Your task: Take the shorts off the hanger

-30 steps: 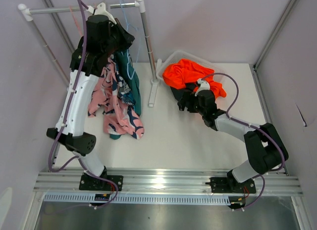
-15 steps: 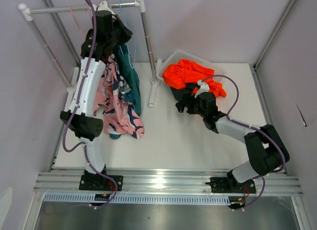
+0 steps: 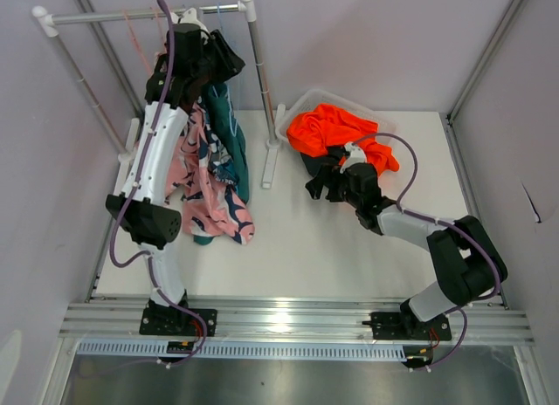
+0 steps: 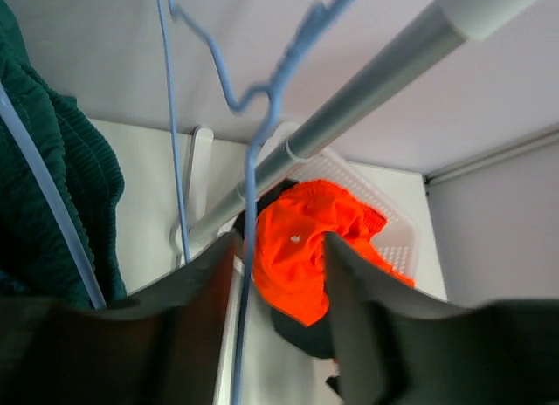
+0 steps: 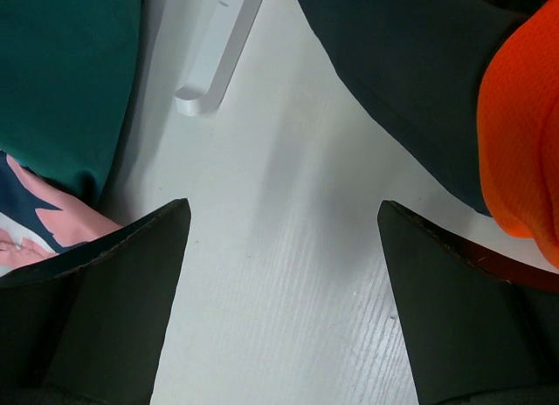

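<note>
Up at the rail (image 3: pixel 144 14) on the far left, the left gripper (image 4: pixel 279 248) sits just under the bar. Its fingers (image 4: pixel 179 326) stand a modest way apart, closed on nothing. The thin wire of the blue hanger (image 4: pixel 251 204) drops through that gap, close against the inner face of the left-hand finger.

Below and to the left of those fingers hang the teal shorts (image 3: pixel 232 134), and beside them the pink printed shorts (image 3: pixel 208 191). Both hang from the rail with their long axis straight down toward the table (image 3: pixel 306 239). Which garment rides on the blue wire is hard to tell from these views.

So the cloth lies beneath the fingers and the hanger hook above them, which suggests lifting the wire off the bar or drawing the fabric downward. The left arm is plainly the nearer one for either.

Rightward past the rack foot (image 5: pixel 218 47), the right gripper (image 5: pixel 284 209) hovers low over bare table, spread wide and empty. It points back toward the hanging pair but is well apart from them. Just behind it, the black shorts (image 5: pixel 419 73) and orange shorts (image 3: pixel 336 127) lie heaped in the basket (image 3: pixel 377 119), already off any hanger.
</note>
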Robot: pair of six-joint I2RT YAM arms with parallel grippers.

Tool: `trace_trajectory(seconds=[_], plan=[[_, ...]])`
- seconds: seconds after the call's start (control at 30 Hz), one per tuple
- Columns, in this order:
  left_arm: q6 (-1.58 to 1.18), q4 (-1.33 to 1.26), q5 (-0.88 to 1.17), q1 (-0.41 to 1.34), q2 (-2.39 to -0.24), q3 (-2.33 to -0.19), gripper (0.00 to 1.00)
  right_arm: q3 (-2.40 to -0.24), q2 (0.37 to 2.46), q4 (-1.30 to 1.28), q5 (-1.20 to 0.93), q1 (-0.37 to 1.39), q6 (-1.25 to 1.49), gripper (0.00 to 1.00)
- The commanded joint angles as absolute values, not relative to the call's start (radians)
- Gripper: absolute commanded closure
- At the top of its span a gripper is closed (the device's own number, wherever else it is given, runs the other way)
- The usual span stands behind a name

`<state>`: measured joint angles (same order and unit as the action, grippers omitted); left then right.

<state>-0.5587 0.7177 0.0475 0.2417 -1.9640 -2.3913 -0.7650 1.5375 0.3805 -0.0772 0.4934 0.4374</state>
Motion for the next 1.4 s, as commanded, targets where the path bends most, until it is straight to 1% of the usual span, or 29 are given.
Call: trace_trajectory(seconds=[0.0,0.03,0.1,0.2,0.3,0.43,0.47,0.57,0.77,1.03,1.37], plan=[[-0.549,0.707,0.107,0.241,-1.861,-2.356,0.44,-0.752,1.526,0.426,-0.074,0.506,0.446,0.05],[-0.549,0.709,0.112,0.241,-1.839,-2.361,0.38,-0.749,1.523,0.426,-0.075,0.506,0.446,0.05],[-0.548,0.716,0.124,0.241,-1.818,-2.382,0.34,-0.747,1.522,0.426,-0.072,0.512,0.446,0.05],[-0.543,0.736,0.124,0.239,-1.78,-2.414,0.33,-0.741,1.517,0.426,-0.063,0.523,0.449,0.05],[-0.529,0.758,0.086,0.239,-1.726,-2.402,0.34,-0.733,1.508,0.425,-0.054,0.534,0.451,0.05],[-0.499,0.767,0.014,0.239,-1.661,-2.352,0.43,-0.721,1.503,0.436,-0.051,0.54,0.451,0.05],[-0.492,0.769,0.005,0.239,-1.654,-2.336,0.44,-0.715,1.5,0.439,-0.051,0.54,0.449,0.05],[-0.469,0.801,-0.066,0.238,-1.644,-2.319,0.44,-0.706,1.502,0.451,-0.057,0.54,0.449,0.05],[-0.462,0.798,-0.106,0.23,-1.66,-2.264,0.44,-0.696,1.508,0.474,-0.075,0.54,0.456,0.05],[-0.457,0.779,-0.138,0.216,-1.712,-2.25,0.44,-0.678,1.512,0.508,-0.1,0.538,0.462,0.05],[-0.459,0.732,-0.127,0.186,-1.782,-2.257,0.44,-0.686,1.528,0.512,-0.123,0.532,0.462,0.05]])
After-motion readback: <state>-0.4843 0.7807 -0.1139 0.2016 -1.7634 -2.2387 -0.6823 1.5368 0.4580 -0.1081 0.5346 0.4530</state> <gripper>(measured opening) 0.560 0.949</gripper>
